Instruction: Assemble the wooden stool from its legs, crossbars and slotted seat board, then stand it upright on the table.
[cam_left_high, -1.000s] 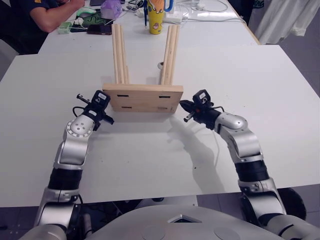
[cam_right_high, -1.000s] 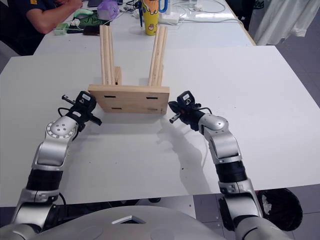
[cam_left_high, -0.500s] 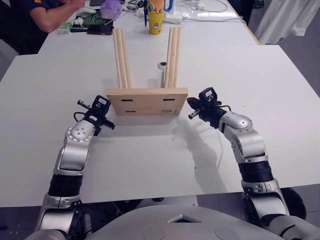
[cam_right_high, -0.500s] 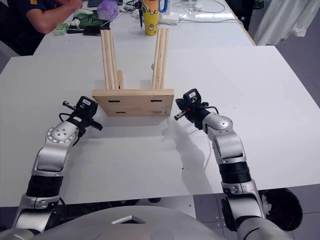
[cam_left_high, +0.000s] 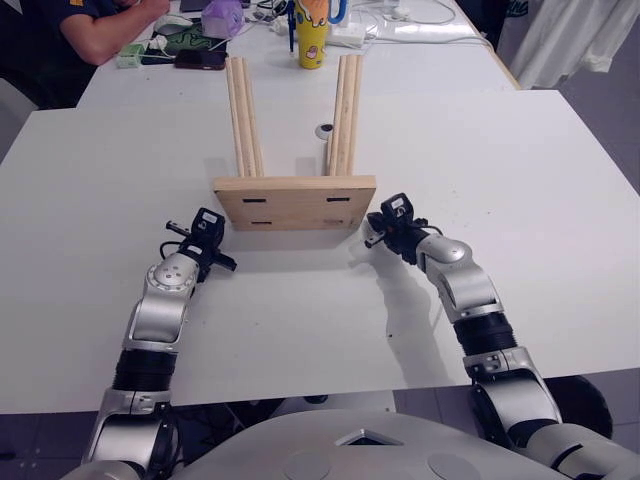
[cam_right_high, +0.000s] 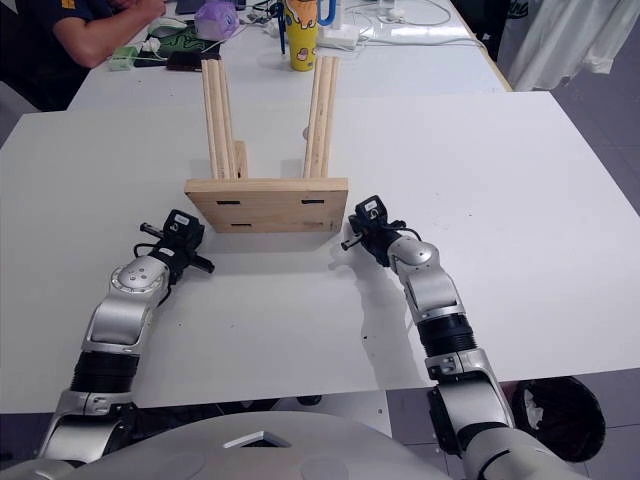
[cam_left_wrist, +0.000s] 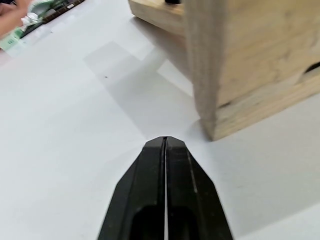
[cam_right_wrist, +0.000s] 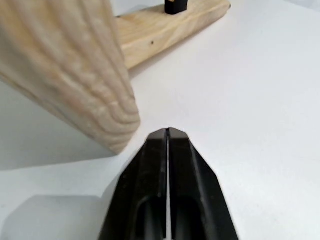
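Note:
The wooden stool lies on its side on the white table (cam_left_high: 520, 200). Its slotted seat board (cam_left_high: 295, 203) stands on edge facing me, and its legs (cam_left_high: 240, 115) point away from me. My left gripper (cam_left_high: 211, 224) is shut with nothing in it, low on the table just off the board's lower left corner (cam_left_wrist: 240, 75). My right gripper (cam_left_high: 374, 224) is shut and empty, just off the board's lower right corner (cam_right_wrist: 75, 75). Neither gripper touches the wood.
A small round object (cam_left_high: 323, 131) lies on the table between the legs. On the far table stand a yellow cup (cam_left_high: 312, 40), a dark phone (cam_left_high: 198, 60) and other clutter. Open tabletop lies to both sides and in front of the stool.
The stool shifted slightly right at first, then stayed put. Both grippers have drawn away from the seat board's sides and lower, toward me; the right one now sits by the lower corner.

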